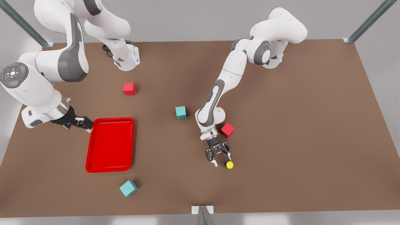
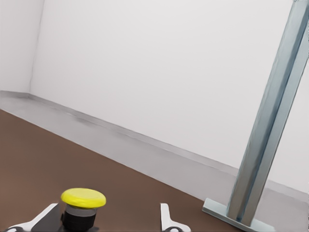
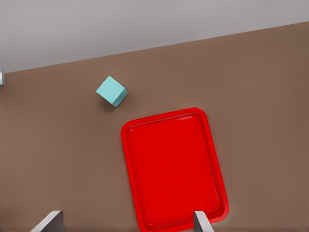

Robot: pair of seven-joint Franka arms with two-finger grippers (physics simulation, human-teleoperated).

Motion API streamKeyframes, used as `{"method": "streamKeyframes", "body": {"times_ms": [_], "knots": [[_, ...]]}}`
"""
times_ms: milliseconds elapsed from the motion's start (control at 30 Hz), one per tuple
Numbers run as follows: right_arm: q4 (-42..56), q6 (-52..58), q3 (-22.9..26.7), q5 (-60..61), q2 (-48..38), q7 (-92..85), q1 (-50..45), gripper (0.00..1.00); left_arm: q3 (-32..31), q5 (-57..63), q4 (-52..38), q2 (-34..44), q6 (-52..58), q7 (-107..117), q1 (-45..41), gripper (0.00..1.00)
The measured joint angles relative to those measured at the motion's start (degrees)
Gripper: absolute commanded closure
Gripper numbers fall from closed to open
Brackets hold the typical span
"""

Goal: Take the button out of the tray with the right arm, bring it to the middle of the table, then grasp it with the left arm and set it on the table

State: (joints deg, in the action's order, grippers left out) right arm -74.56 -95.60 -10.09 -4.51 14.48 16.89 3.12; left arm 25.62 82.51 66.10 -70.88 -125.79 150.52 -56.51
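Yellow-capped, the button point(image 1: 229, 165) sits on the brown counter point(image 1: 312, 140) near the middle, well apart from the emptied red tray point(image 1: 110, 144). From the front view, my left gripper point(image 1: 218, 153) hangs just beside it with fingers spread, so the button looks set down; I'd lift straight up to avoid nudging it. My right gripper point(image 1: 78, 122) waits at the tray's far corner.

Left wrist view: the button point(image 2: 82, 209) stands upright between parted fingertips point(image 2: 166, 217), apparently untouched.

Right wrist view: open fingertips point(image 3: 202, 222) hover over the tray point(image 3: 219, 193), beside a teal cube point(image 3: 111, 91).
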Motion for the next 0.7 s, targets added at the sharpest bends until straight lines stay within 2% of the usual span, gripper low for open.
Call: {"method": "streamKeyframes", "body": {"times_ms": [533, 700], "knots": [[0.00, 0.04, 0.00, 0.00, 0.00, 0.01, -0.04, 0.00, -0.04, -0.26, 3.34, 1.25, 0.00, 2.79, -2.75, 0.00], [0.00, 0.05, 0.00, 0.00, 0.00, 0.01, -0.09, 0.00, -1.68, -0.46, 7.44, 4.99, -0.07, 3.01, -4.04, 0.00]]}}
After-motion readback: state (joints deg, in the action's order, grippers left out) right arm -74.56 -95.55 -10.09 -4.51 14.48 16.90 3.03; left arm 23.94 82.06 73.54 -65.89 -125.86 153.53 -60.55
